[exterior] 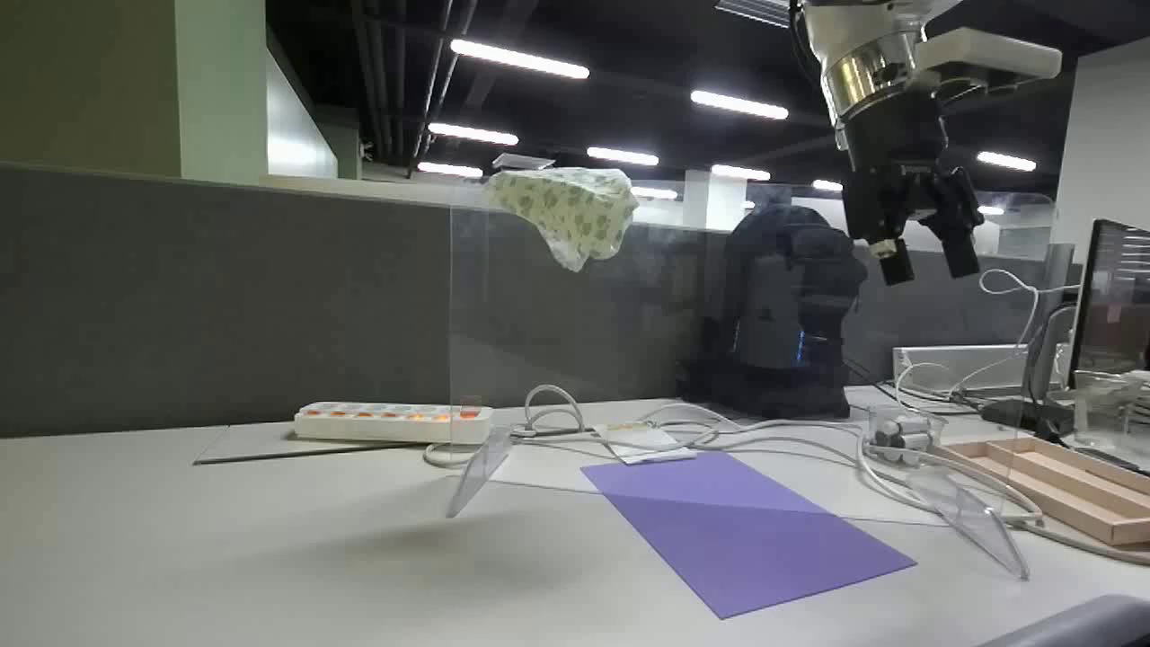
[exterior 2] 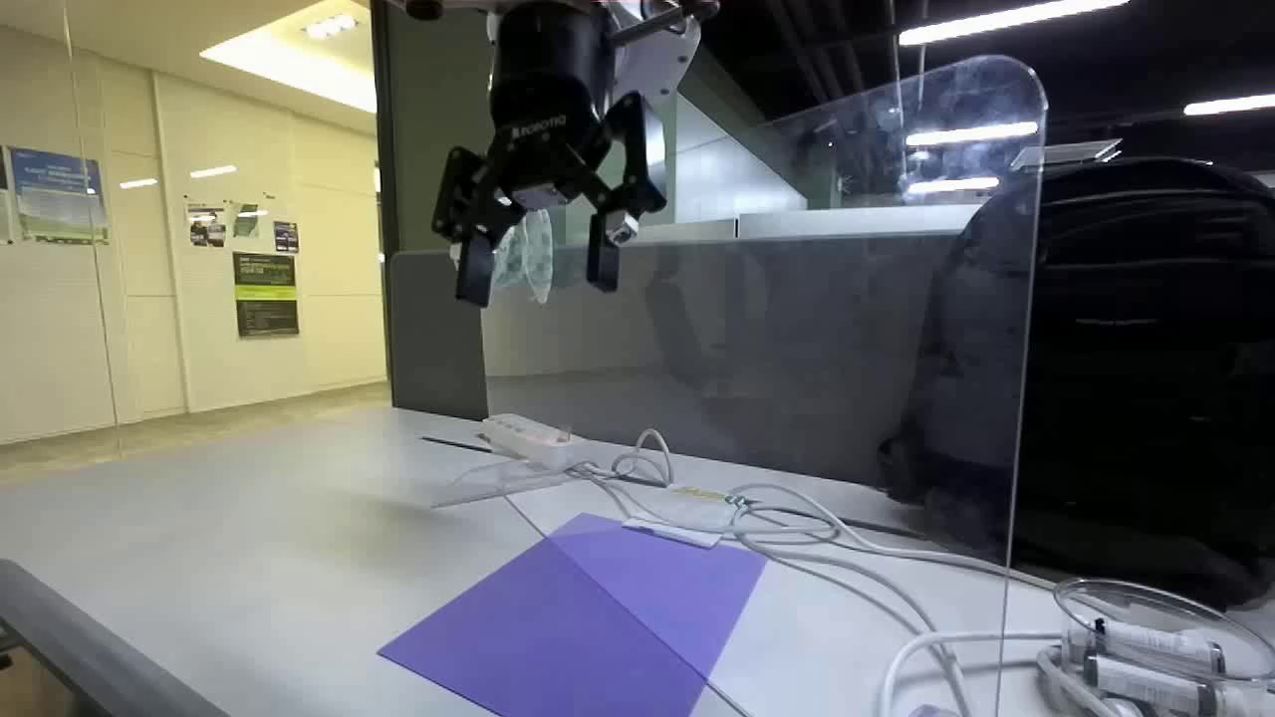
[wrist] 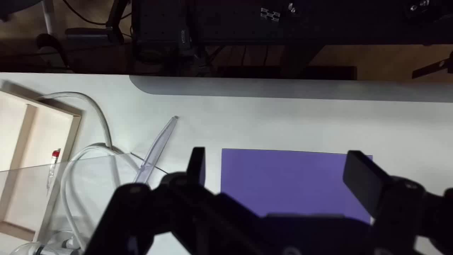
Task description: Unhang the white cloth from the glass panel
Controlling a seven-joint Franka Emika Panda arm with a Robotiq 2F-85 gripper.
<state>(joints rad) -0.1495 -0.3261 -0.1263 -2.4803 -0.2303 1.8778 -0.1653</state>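
Observation:
The white cloth point(exterior: 570, 211), with a green leaf-like print, hangs over the top edge of the clear glass panel point(exterior: 548, 332), near one top corner. In an exterior view the cloth point(exterior 2: 539, 261) shows only partly, behind my gripper point(exterior 2: 539, 271). The panel point(exterior 2: 847, 339) stands upright on clear feet point(exterior: 481, 472). My gripper point(exterior: 929, 261) is open and empty, pointing down, high above the table and well to the side of the cloth. In the wrist view the open fingers point(wrist: 279, 173) frame only a purple sheet below; the cloth is out of that view.
The purple sheet point(exterior: 746, 530) lies flat under the panel. A white power strip point(exterior: 391, 422) and loose cables point(exterior 2: 797, 528) lie behind it. A black backpack point(exterior: 782, 314) stands behind the panel. A wooden tray point(exterior: 1060, 485), a clear container point(exterior 2: 1155, 647) and a monitor point(exterior: 1114, 305) stand nearby.

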